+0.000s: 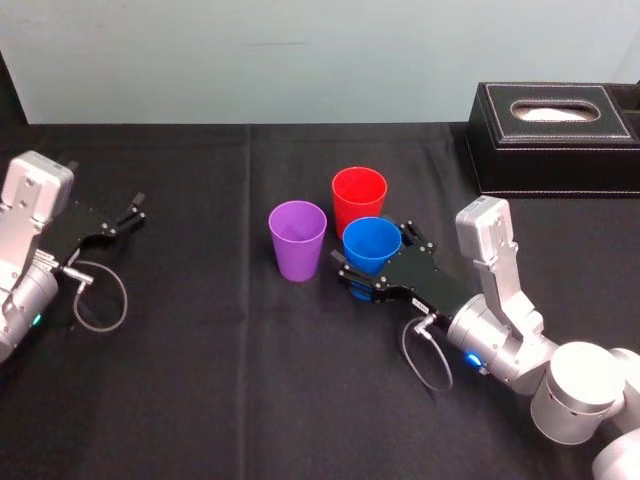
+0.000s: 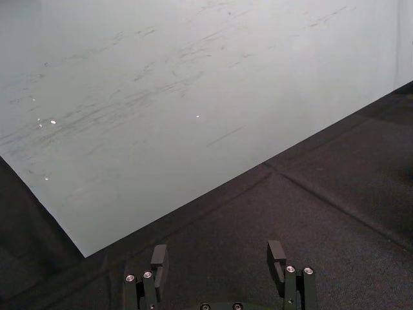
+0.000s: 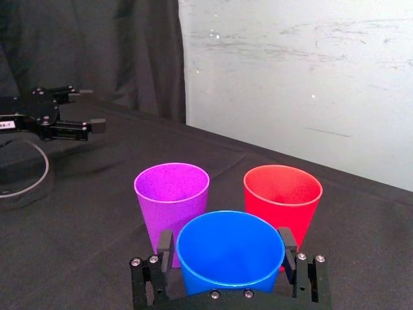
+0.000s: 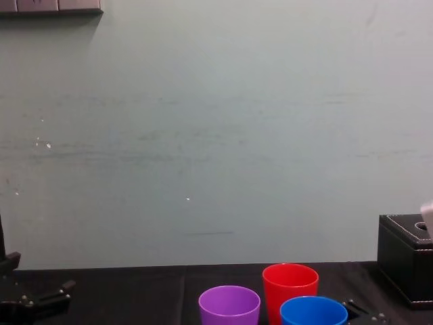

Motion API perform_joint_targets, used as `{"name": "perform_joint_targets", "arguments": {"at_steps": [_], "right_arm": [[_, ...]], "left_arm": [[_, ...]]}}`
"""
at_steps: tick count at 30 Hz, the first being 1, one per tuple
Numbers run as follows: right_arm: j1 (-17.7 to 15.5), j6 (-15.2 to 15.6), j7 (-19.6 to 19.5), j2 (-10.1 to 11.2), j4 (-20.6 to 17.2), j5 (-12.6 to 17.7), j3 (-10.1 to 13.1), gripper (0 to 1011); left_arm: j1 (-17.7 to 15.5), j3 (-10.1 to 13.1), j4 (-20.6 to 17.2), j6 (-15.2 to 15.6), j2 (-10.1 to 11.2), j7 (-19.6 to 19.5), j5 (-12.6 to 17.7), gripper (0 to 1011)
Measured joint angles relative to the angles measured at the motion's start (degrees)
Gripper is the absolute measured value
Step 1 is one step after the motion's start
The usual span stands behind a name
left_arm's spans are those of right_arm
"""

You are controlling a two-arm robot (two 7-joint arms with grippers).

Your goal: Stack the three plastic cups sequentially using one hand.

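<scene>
While the right gripper [image 1: 376, 258] reached in from the lower right of the head view, its fingers [image 3: 166, 244] stood open on both sides of the blue cup [image 1: 371, 238]. That cup was in the middle of the frame, just below the red cup [image 1: 358, 195], with the purple cup [image 1: 297, 240] near on its left. At the left edge of the black worktop [image 1: 200, 380], the left gripper [image 1: 125, 215] held nothing, its fingers spread apart.

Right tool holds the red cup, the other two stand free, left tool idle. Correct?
No: the right tool is open around the blue cup, not yet holding it, as the right wrist view shows. The red cup and purple cup stand free, and the left tool is idle, open.
</scene>
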Motion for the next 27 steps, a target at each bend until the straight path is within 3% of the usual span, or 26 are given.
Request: {"name": "perform_joint_targets", "arguments": {"at_steps": [11,20,27], "right_arm": [[-0.32,0.25,-0.04,-0.16,-0.48,0.00,0.41,1002],[-0.27,0.25,-0.08,-0.11,-0.43,0.03,0.30,817],[-0.31,0.29,-0.13,-0.02,-0.59,0.05,0.29,771]], "left_arm": [[0.00,0.00,0.00,0.00,0.00,0.00,0.00,1005],[0.00,0.00,0.00,0.00,0.00,0.00,0.00,1005],[0.00,0.00,0.00,0.00,0.00,0.00,0.00,1005]]}}
